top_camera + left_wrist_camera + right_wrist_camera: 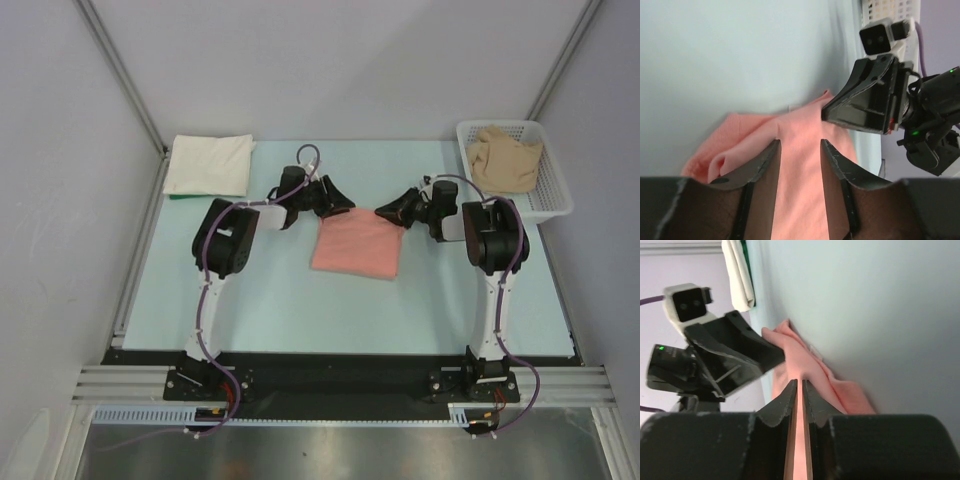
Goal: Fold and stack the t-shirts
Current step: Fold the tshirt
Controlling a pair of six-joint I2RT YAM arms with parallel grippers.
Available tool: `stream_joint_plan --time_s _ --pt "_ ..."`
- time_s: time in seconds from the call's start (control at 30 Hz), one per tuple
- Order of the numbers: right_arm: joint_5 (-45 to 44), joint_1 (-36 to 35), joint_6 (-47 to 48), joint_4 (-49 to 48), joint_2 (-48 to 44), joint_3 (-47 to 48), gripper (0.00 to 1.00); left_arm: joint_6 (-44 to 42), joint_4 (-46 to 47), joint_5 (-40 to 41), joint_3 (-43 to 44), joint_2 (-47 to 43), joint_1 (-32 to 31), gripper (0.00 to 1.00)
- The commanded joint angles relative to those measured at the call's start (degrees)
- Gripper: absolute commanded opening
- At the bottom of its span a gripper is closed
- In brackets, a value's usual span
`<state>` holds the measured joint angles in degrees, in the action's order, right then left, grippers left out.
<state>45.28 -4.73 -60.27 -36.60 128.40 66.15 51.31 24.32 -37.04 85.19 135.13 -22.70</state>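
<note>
Salmon-pink t-shirt [357,248] lies folded to a small rectangle mid-table, between the two arms, flat on the table [250,300]. Cream-white t-shirt [210,165] sits folded at the far left corner. Tan-beige t-shirt [505,158] is bunched in the basket [558,195] at far right, not folded yet. Both grippers are at the pink shirt's far edge, close to each other. Left gripper [800,145]: jaws apart, released, over the far left part of the cloth, nothing clamped. Right gripper [801,383]: nearly clenched with a thin strip of pink between the jaws, looks like a pinch on the far right corner. Likely step: finishing the fold or picking the shirt up to stack on the cream one. Risks: the right pinch may hold only the top layer, so a lift would peel the fold open. The left wrist view shows a loose puffed layer at the shirt's edge that could spill out if dragged. Lifting on one corner only would let the shirt hang and unfold. The fingers are near enough to clash if either swings inward.
</note>
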Motion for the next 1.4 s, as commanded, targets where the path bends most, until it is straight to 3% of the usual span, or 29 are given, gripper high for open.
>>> stream_joint_plan --time_s 0.0,0.17,0.37,0.43,0.47,0.63,0.83,0.93,1.07,1.23,1.37 --pt "-1.8 0.7 3.3 4.9 2.4 2.8 0.14 -3.8 -2.5 1.4 4.9 1.1 1.5 0.43" --pt "-5.4 1.3 7.9 13.2 2.2 6.2 0.18 -10.2 -11.4 1.2 11.7 1.2 1.5 0.47" --pt "-12.7 -2.4 22.1 44.0 -2.8 20.8 0.23 -21.8 -29.0 4.1 13.6 -8.7 2.0 0.50" --pt "-15.6 -4.3 27.5 55.4 -4.6 24.4 0.27 -23.6 -33.6 5.0 10.0 -13.6 2.0 0.52" --pt "-18.9 -4.8 28.8 61.5 -7.1 27.3 0.35 -24.8 -35.7 6.3 8.3 -19.4 2.1 0.54" --pt "-25.0 -5.5 32.1 74.8 -16.3 27.2 0.60 -20.5 -36.8 8.4 -11.7 -38.9 2.0 0.60" --pt "-22.0 -4.3 30.6 75.4 -32.4 8.1 0.86 -14.9 -36.9 8.9 -34.6 -61.4 -1.5 0.67" --pt "-18.8 -3.7 30.2 72.1 -37.2 -1.9 0.92 -15.8 -40.0 8.6 -39.0 -68.8 -2.0 0.71" --pt "-11.4 -2.9 30.9 65.4 -39.6 -9.9 0.96 -18.8 -45.8 8.8 -38.1 -72.4 -2.0 0.78" --pt "-8.5 -2.3 32.8 60.6 -37.3 -12.2 0.91 -18.2 -47.2 9.4 -37.5 -73.5 -2.0 0.79" --pt "-7.7 -1.0 36.8 61.8 -33.3 -9.0 0.66 -17.6 -48.0 10.1 -36.6 -73.2 -1.9 0.78"
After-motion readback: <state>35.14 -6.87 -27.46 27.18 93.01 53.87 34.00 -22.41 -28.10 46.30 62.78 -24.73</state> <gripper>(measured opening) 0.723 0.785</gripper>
